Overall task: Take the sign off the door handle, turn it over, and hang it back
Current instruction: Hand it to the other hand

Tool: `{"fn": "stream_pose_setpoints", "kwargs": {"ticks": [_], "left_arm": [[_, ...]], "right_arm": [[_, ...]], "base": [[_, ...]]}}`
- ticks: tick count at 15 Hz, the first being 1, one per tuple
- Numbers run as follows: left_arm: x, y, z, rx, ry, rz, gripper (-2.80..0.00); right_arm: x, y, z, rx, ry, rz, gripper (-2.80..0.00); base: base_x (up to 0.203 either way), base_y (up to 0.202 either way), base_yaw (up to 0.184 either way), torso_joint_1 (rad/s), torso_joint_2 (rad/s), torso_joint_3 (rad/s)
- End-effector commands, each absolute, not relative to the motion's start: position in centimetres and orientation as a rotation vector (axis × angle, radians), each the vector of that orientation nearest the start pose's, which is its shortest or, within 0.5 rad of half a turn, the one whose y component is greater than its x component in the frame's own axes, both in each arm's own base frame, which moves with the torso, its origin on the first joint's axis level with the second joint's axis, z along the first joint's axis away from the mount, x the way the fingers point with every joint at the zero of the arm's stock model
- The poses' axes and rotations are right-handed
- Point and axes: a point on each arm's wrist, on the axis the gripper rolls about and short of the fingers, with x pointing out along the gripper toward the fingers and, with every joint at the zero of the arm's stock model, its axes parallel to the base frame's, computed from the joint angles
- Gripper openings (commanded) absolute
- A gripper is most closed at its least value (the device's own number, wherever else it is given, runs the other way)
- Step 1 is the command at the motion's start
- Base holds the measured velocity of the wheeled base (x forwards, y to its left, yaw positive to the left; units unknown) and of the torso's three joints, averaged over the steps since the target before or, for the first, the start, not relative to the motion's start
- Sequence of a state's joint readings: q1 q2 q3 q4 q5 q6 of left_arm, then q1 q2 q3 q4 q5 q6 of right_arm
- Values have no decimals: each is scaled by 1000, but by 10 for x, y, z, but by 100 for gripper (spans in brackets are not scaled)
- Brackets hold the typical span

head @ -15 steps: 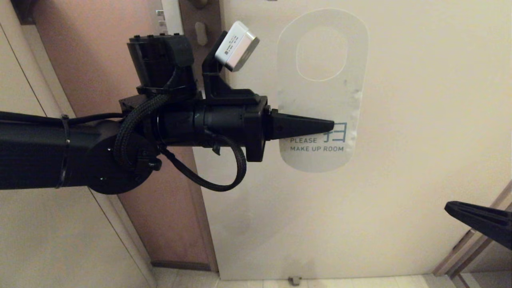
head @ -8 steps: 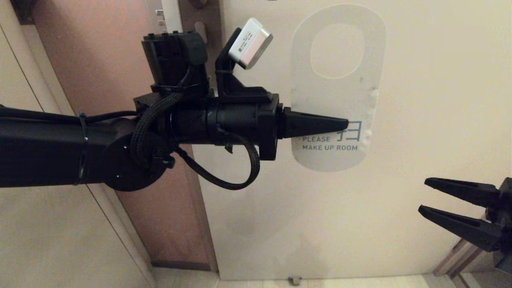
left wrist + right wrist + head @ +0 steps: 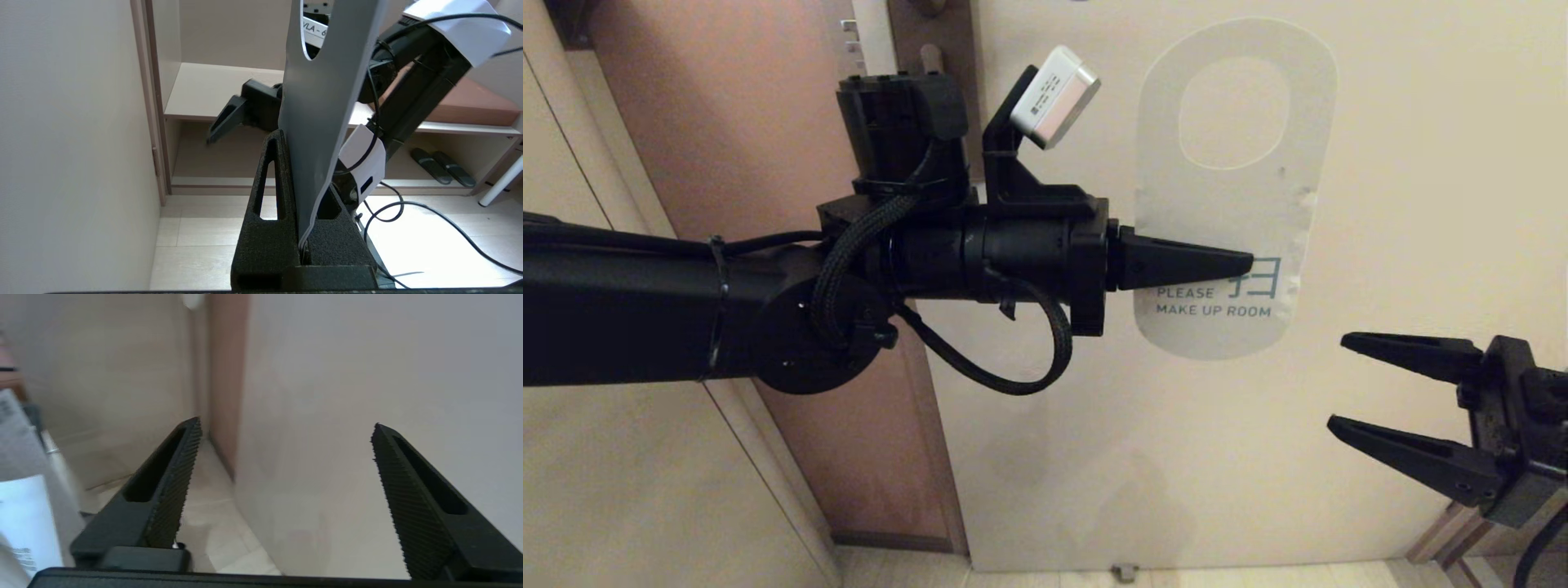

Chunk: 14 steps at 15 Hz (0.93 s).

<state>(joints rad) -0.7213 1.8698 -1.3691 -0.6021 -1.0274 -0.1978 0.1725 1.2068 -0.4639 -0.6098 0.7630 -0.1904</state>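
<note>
The sign is off the handle, held upright in front of the cream door, its white "PLEASE MAKE UP ROOM" face toward the head camera. My left gripper is shut on its lower part, reaching in from the left. In the left wrist view the sign rises at a slant from between the closed fingers. My right gripper is open and empty, below and to the right of the sign, pointing left. In the right wrist view its fingers stand wide apart. The brown backplate shows at the top; the lever is out of view.
The cream door fills the background, with its brown edge at left and floor tiles below. A door stop sits at the door's foot.
My left gripper has carried the sign to the right. My right gripper has come in from the lower right, moving left and up, its open fingers now fully in view.
</note>
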Motion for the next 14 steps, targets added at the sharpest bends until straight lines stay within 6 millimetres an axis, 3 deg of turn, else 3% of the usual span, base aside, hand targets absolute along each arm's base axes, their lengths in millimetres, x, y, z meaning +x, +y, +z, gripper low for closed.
{"fn": "stream_pose_setpoints", "kwargs": {"ticks": [1,6,14], "left_arm": [[263,-259,279,-126,53,-1761,-280],[259,-261,282,-119,44,-1795,-280],[252,-268,284,-117,21,-1822,-280]], "right_arm": [[169,53,205,-136,47,990,0],[174,75,209,-139,43,1095,0],[199,105,218,-153,-4,1127,0]], "base": [[0,0,0,0,0,0],[0,0,0,0,0,0],[0,0,0,0,0,0]]}}
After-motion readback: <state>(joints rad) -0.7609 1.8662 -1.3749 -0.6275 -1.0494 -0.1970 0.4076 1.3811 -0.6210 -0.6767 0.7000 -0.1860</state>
